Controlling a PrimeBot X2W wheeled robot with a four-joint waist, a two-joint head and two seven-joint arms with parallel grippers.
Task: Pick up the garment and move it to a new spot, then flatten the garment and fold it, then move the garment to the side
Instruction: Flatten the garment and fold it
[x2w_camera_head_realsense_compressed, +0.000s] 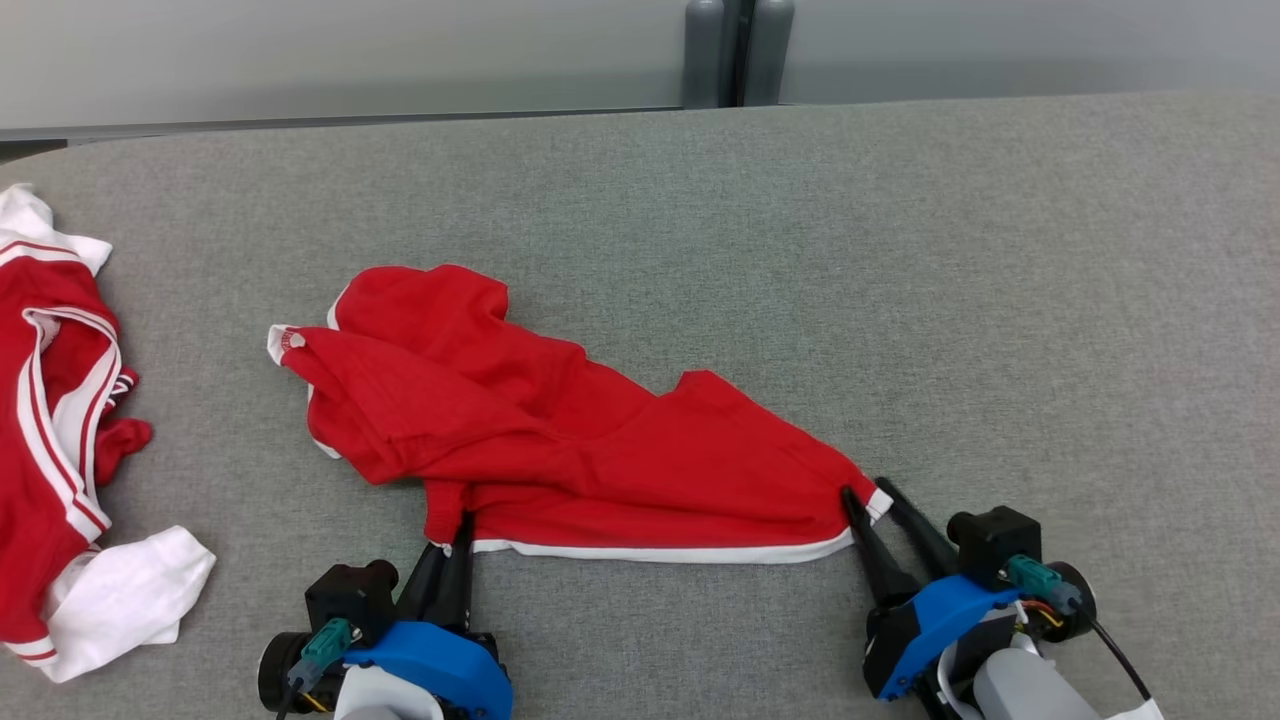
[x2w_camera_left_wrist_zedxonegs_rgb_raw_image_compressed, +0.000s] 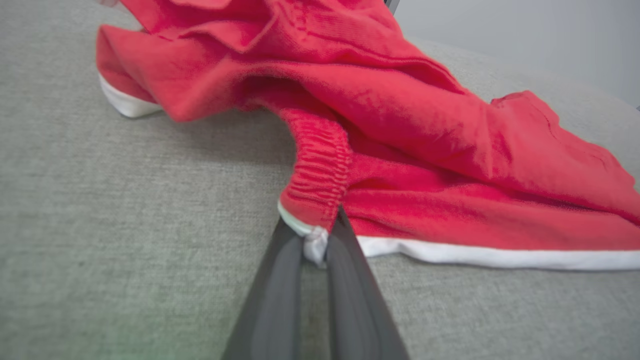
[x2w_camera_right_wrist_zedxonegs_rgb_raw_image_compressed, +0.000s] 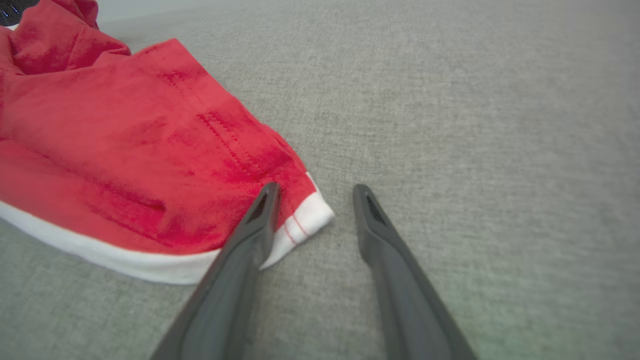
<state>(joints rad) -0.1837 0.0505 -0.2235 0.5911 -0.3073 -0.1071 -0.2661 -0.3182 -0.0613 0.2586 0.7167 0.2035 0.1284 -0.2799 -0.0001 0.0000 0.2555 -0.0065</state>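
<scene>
Barely started. Pinching near hem corner of garment (x2w_camera_head_realsense_compressed: 560, 430) with left gripper (x2w_camera_head_realsense_compressed: 463, 522); straddling the other corner with right gripper (x2w_camera_head_realsense_compressed: 865, 490), fingers apart, no grip. Lies crumpled on table (x2w_camera_head_realsense_compressed: 800, 250) just ahead of both tips. Looks pending: lift, move, flatten, fold, set aside.

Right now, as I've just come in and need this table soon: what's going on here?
A two-armed robot is taking hold of a crumpled red garment with white trim on the grey table. Its left gripper is shut on the hem's near left corner. Its right gripper stands open around the hem's right corner, one finger over the cloth, not yet closed. Another red-and-white garment lies untouched at the table's left end.
</scene>
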